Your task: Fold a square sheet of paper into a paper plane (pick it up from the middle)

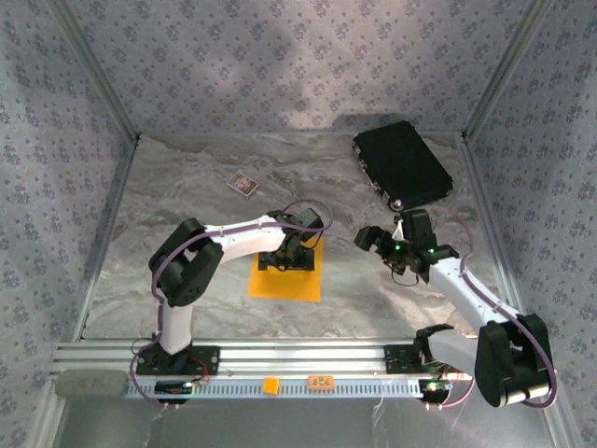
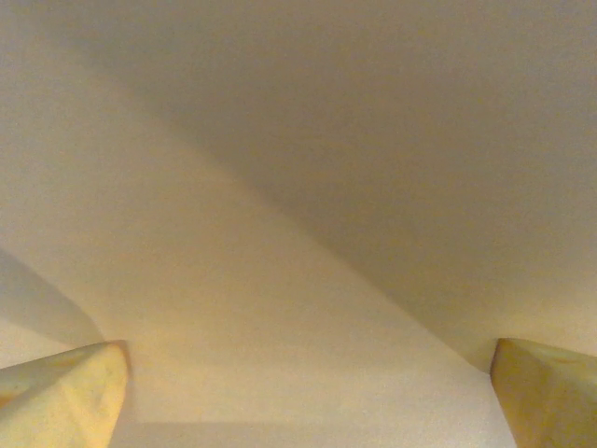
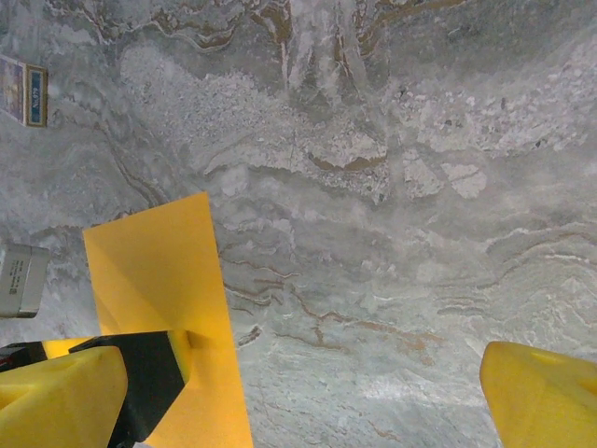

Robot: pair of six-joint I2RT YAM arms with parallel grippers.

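While the marbled table (image 1: pixel 187 187) carried the square sheet of paper (image 1: pixel 284 283) flat at its middle, no fold showed, so the task seemed barely begun: every crease of the paper plane was left to make. The left jaws stood spread wide right over the sheet's middle, fingertips (image 2: pixel 65 397) low against the paper, pinching nothing; actual contact was unclear. The right jaws, equally wide and empty, hovered over bare table near the sheet's right edge.

Colours and patterns
The square sheet of paper (image 1: pixel 284 283) is orange-yellow, the table (image 1: pixel 168 205) grey with wavy streaks, the case (image 1: pixel 403 163) black, the walls (image 1: pixel 261 65) dotted with tiny flowers.
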